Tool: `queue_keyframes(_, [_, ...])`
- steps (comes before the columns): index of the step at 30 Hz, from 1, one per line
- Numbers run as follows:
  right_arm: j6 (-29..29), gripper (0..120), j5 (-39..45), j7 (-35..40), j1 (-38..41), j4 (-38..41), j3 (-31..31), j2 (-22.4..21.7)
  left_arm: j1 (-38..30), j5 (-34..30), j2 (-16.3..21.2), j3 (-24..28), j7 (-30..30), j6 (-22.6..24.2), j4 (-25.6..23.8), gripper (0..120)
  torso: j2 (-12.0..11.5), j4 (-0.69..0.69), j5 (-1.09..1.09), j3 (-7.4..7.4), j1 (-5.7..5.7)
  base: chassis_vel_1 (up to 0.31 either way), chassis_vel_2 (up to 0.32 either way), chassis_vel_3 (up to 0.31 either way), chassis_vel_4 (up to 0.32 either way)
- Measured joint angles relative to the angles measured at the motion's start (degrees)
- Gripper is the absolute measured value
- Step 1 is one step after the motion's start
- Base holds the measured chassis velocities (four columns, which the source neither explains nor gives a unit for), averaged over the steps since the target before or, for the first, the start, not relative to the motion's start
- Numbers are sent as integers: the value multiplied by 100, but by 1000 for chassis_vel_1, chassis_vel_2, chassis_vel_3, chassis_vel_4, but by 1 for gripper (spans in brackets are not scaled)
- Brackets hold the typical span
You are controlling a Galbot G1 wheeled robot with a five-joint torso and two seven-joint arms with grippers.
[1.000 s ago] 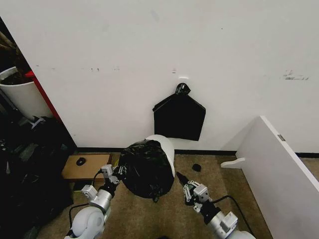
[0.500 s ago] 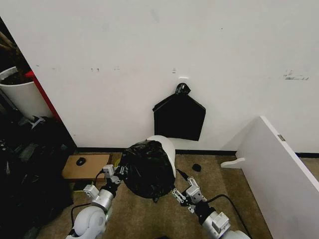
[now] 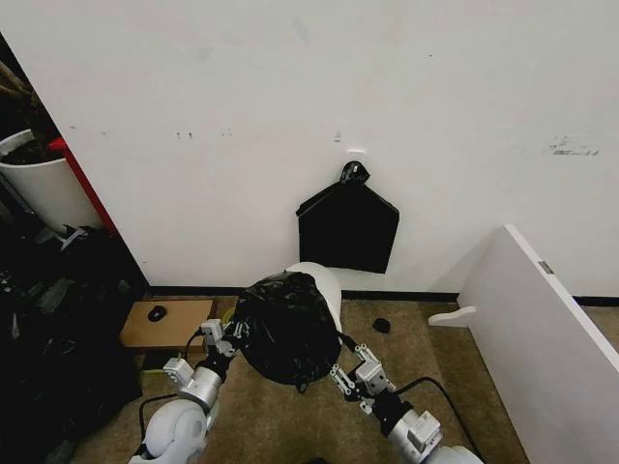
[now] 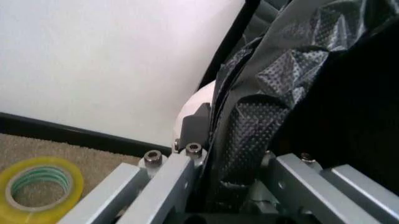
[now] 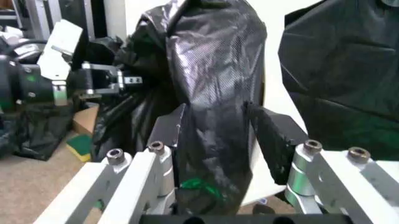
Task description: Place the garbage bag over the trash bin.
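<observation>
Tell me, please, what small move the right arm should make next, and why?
Probably close its jaws: the right gripper is open, straddling a fold of the glossy black plastic garbage bag draped on the round white plastic trash bin, while the left gripper pinches the opposite side.

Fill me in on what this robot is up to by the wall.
The robot is fitting the garbage bag over the trash bin, which stands on the carpet against the wall. The left gripper is shut on the bag's left side. The right gripper is at the bag's right side, a fold of the plastic between its open fingers. The bag drapes over most of the bin, whose white top back edge remains bare.
</observation>
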Motion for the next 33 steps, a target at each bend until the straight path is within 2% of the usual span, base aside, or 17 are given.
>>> queue_keyframes(3, [-29,38,-35,66,34,-41,5,22,11,0,1,-4,1,0,-17,0,0,0,0,0,0,0,0,0,0])
queue_keyframes(4, [-44,44,-41,96,45,-55,7,26,17,0,3,-9,1,0,-25,0,0,0,0,0,0,0,0,0,0])
queue_keyframes(5, [-44,44,-41,96,45,-55,7,26,17,0,3,-9,1,0,-25,0,0,0,0,0,0,0,0,0,0])
queue_keyframes(10, [-83,66,-55,171,69,-107,11,57,25,1,11,-16,3,0,-40,0,0,0,0,0,0,0,0,0,0])
queue_keyframes(12, [-86,68,-55,175,70,-115,11,58,26,1,12,-16,3,0,-44,0,0,0,1,0,0,0,0,0,0])
queue_keyframes(21, [-60,66,-57,138,72,-102,2,63,31,7,17,-15,3,0,-50,0,0,0,0,0,0,0,0,0,0])
queue_keyframes(25, [49,54,-94,130,60,-74,-13,71,22,7,37,-15,2,0,-35,0,0,0,0,0,0,0,0,0,0])
queue_keyframes(33, [153,51,-164,129,54,-56,-50,91,-13,7,40,-1,1,2,30,0,0,0,0,0,0,0,0,0,0])
